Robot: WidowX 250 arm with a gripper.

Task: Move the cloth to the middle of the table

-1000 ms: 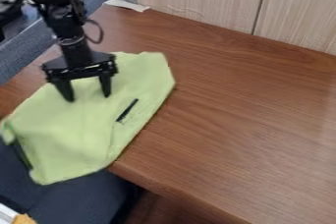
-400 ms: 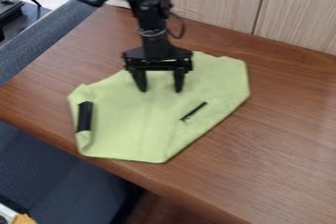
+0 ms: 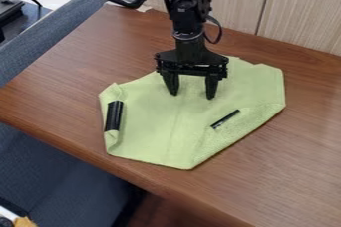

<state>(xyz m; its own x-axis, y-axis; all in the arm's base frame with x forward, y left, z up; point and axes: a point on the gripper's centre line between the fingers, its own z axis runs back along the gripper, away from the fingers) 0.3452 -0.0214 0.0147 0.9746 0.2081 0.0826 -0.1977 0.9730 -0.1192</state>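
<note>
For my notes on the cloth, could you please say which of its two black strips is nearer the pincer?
The thin, slanting strip; the wide strip lies farther from the pincer, by the edge of the cloth.

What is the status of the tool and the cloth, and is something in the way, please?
Tool open, down at the cloth. Cloth all on the table, edges partly folded. Black patch on it, likely no obstacle.

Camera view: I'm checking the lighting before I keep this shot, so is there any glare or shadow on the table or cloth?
Camera view: a faint, pale sheen on the table toward the right, no harsh glare; a thin, soft shadow along the lower right edge of the cloth.
</note>
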